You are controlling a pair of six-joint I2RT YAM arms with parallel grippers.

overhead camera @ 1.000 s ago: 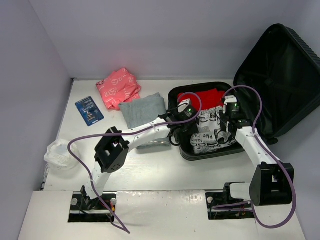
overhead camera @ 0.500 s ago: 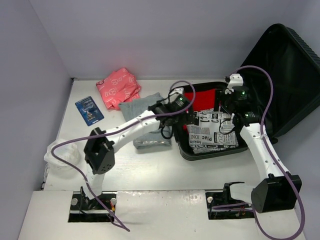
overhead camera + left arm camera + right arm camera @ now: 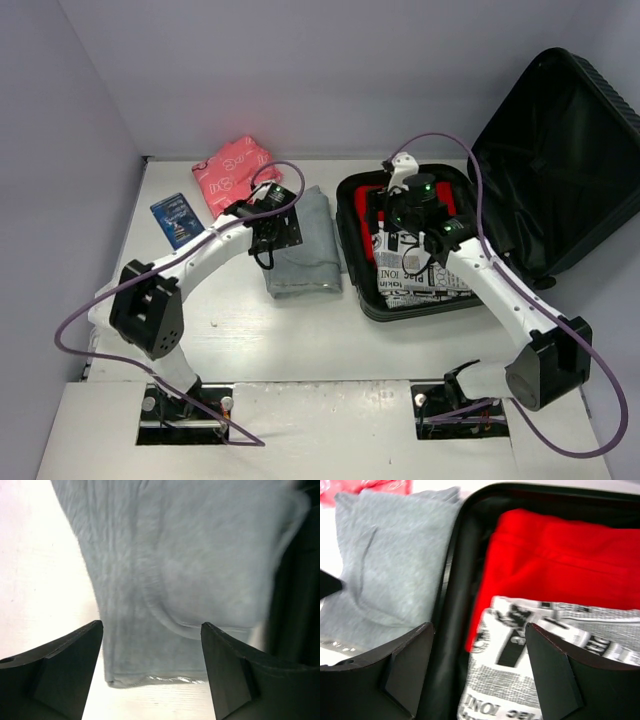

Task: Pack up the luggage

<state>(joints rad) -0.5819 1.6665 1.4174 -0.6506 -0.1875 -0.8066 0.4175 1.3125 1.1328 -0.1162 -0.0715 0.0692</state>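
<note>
Left fingers (image 3: 60,672): you have them spread wide with nothing held, hovering over the near hem of the grey garment (image 3: 305,255).
Right fingers (image 3: 407,665): yours are also wide apart and empty, above the left rim of the luggage (image 3: 352,262).
Grey garment: it lies flat on the white surface (image 3: 250,335), just beside the luggage's left wall.
Luggage: it sits open at the right of the surface, base flat, lid (image 3: 560,150) tipped up and back.
Newspaper-print cloth (image 3: 425,275): it fills the near part of the base.
Red garment (image 3: 555,555): it lies farther back in the base, its near edge under the print cloth.
Blue card (image 3: 178,220): you see it flat at the left, apart from the garment.
Pink packet (image 3: 235,172): it rests far left, near the back wall.
</note>
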